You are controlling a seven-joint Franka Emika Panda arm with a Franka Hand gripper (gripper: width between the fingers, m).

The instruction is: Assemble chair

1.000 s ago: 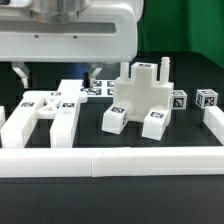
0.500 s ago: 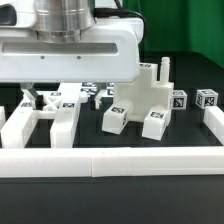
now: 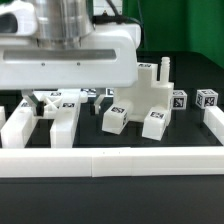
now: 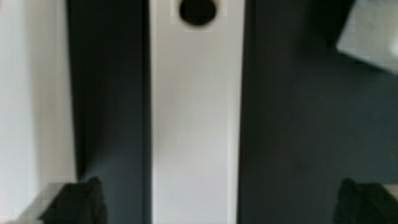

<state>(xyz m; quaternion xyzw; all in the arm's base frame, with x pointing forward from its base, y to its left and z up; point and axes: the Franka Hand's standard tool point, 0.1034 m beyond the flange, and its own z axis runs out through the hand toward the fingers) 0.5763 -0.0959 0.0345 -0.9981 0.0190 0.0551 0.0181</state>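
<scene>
Chair panel [image 3: 62, 120], ext. view left: pre-grasp, gripper [image 4: 217, 205] jaws apart over its bar; next prob. lower & close.

A black, matte table [image 3: 190, 128] fills the scene from near to far. Along its near side a long, low white rail [image 3: 110, 161] runs straight across, from the exterior view's left edge to its right edge, built of lengths butted end to end. At the exterior view's right another white length [image 3: 213, 122] leads off toward the far side. Beyond the table's far edge, at the exterior view's right, hangs a plain green backdrop [image 3: 190, 35]. The light is soft and even: the rail's top is brighter than its near face, and shadows on the table are faint. In the wrist view the table [image 4: 285, 120] is dark and blurred.
</scene>
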